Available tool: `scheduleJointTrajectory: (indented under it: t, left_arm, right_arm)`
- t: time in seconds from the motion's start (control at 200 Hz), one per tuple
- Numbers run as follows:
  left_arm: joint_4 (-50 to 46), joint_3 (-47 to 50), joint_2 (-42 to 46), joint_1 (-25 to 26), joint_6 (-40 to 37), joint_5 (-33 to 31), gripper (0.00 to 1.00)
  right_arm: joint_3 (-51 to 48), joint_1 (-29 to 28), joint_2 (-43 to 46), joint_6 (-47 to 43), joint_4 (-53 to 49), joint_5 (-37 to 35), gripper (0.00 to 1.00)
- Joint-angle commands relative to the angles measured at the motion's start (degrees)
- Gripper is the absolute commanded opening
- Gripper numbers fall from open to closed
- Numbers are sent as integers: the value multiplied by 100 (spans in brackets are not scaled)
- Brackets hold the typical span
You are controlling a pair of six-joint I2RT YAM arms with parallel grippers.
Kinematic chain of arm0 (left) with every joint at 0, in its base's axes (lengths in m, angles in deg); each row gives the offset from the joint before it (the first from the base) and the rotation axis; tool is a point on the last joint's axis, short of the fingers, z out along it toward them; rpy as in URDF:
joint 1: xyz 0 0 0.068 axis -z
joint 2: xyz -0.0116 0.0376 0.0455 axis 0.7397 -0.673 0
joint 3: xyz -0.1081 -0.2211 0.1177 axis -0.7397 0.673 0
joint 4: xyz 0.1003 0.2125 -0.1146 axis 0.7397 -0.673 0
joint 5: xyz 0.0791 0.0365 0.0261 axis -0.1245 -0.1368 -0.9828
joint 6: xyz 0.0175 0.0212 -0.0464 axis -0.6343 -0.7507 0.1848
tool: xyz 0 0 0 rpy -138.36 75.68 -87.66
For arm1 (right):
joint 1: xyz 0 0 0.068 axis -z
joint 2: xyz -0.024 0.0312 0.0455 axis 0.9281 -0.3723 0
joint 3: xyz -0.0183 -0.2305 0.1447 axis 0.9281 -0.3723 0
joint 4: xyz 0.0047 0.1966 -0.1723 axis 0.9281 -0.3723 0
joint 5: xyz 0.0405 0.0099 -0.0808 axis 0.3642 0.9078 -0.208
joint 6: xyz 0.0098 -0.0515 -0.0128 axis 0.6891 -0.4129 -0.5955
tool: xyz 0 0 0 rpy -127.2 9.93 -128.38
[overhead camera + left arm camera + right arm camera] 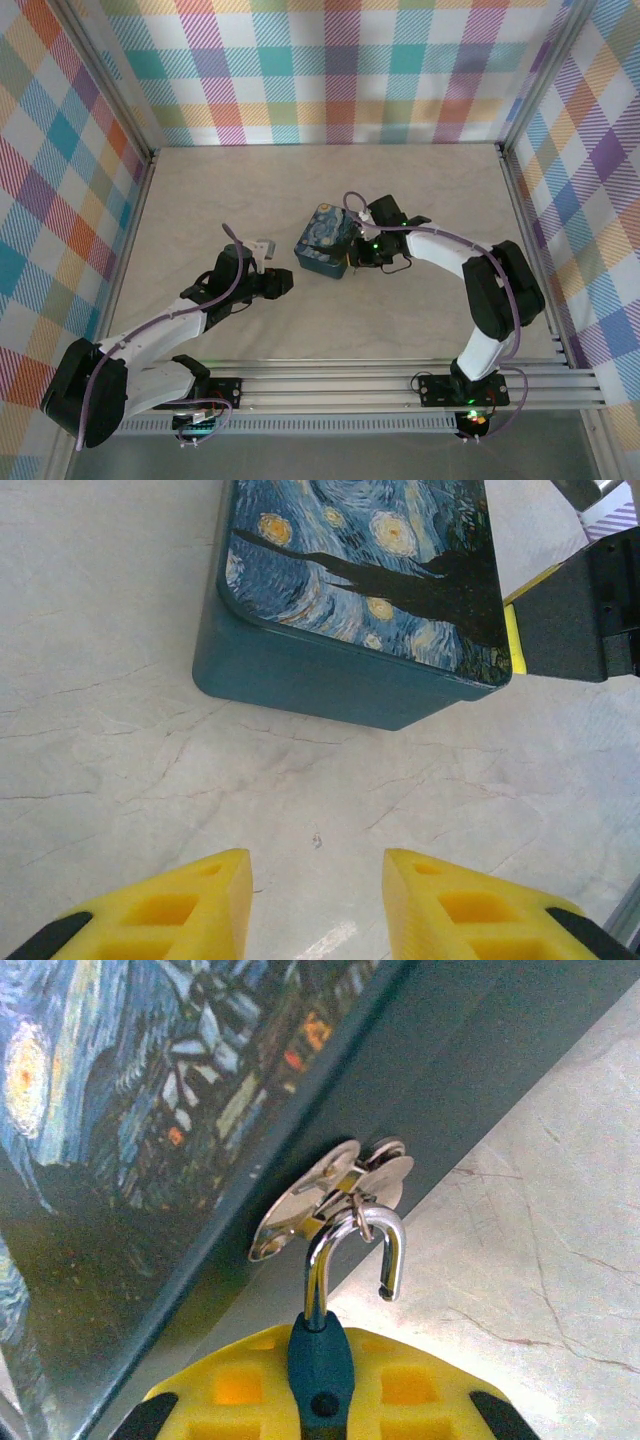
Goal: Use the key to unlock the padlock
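Yellow fingers (235,1385) sit closest in the right wrist view; your right gripper (320,1385) is pinched nearly closed on the padlock (320,1355), clamping its dark body w/ the steel loop (350,1245) pointing away; the loop's free end hangs clear of the body, so the lock looks sprung, tho you can't see the key anywhere; the loop is hooked thru the metal latch (320,1195) on the side of the painted box (150,1110).

Left wrist view: your left gripper (318,900) is partly open w/ nothing between its fingers, over bare table (120,760), near the box but apart from it.

Top view: box sits mid-table; right gripper at its right side, left gripper off its left corner, not touching.

Handling, as a guess: padlock is small, hard, smooth metal, prob. heavy for its size; it won't give, but may twist in the pads; hold the flat body, not the round loop; box looks light & may slide if tugged, so unhook gently.
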Motion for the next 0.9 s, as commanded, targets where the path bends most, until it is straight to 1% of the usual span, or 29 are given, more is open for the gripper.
scheduleJointTrajectory:
  t: [0.0, 0.11, 0.275, 0.505, 0.625, 0.76, 0.895]
  left_arm:
    - [-181, 103, 167, 26, -101, -47, 38]
    - [-252, 149, 249, 21, -158, -101, 39]
    - [-160, 212, 244, 26, -122, -68, 39]
    - [-39, 320, 257, 26, -24, -32, 39]
    - [-54, 345, 303, 26, -3, -41, 39]
    - [-70, 380, 329, 26, -12, -63, 39]
    - [-60, 397, 311, 26, 26, -50, 39]
  right_arm:
    - [-94, 176, -101, -270, 375, 665, 0]
    - [-421, 343, -59, -199, 747, 856, 0]
    - [-1119, 686, -120, 270, 2041, 1641, 0]
    - [-1373, 1010, -389, 712, 2945, 2472, 0]
    - [-1581, 1205, -330, 1041, 3431, 2640, 0]
    - [-1664, 1230, -315, 1271, 3708, 2671, 0]
    - [-1687, 1230, -362, 1506, 3778, 2439, 0]
